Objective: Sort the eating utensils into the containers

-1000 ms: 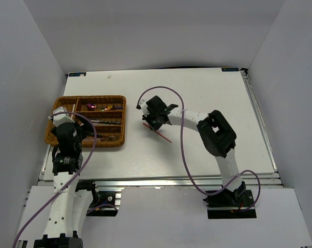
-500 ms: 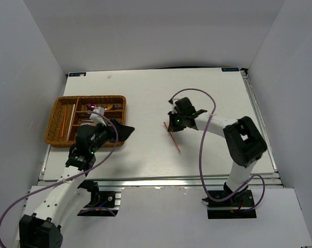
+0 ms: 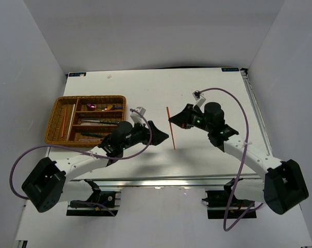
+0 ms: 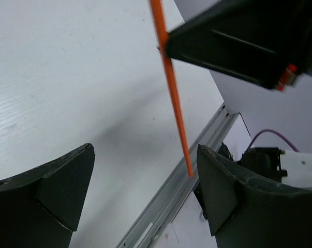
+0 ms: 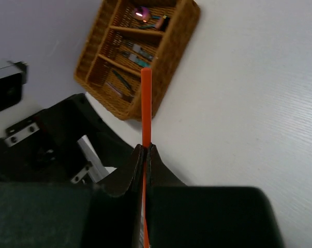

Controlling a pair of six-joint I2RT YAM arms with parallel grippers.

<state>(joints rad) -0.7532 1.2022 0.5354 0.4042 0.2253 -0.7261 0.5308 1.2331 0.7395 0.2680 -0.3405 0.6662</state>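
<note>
Red chopstick (image 3: 171, 128) pinched nearer its far end by right gripper (image 3: 173, 123), fingers clamped flat together on it, both ends sticking out free. Hangs tilted between the two arms, to the right of wicker tray (image 3: 88, 97) and well apart from it, lifted off white table (image 3: 212, 93), shadow thrown aside on the surface. From the right wrist, shows as an orange-red rod (image 5: 146, 103) rising straight out of the closed fingertips (image 5: 137, 160), tray (image 5: 171, 41) beyond it.

Left gripper (image 3: 160, 132) spread wide, grasping nothing, aimed toward the chopstick's near end. From the left wrist, lower end of the stick (image 4: 174, 103) lies between the two dark fingers (image 4: 57, 181), closer to the right-hand one, apparently touching neither.

Tray loaded with other utensils: thin sticks (image 3: 68, 121) in the long crosswise section at its left end, pinkish piece (image 3: 92, 107) and gold spoon (image 3: 110, 108) in the far slot, silvery pieces (image 3: 100, 122) in the middle slot, dark pieces (image 3: 93, 134) in the near slot.

Small stickers (image 3: 75, 74) at the table's far corners, print too small to read.
</note>
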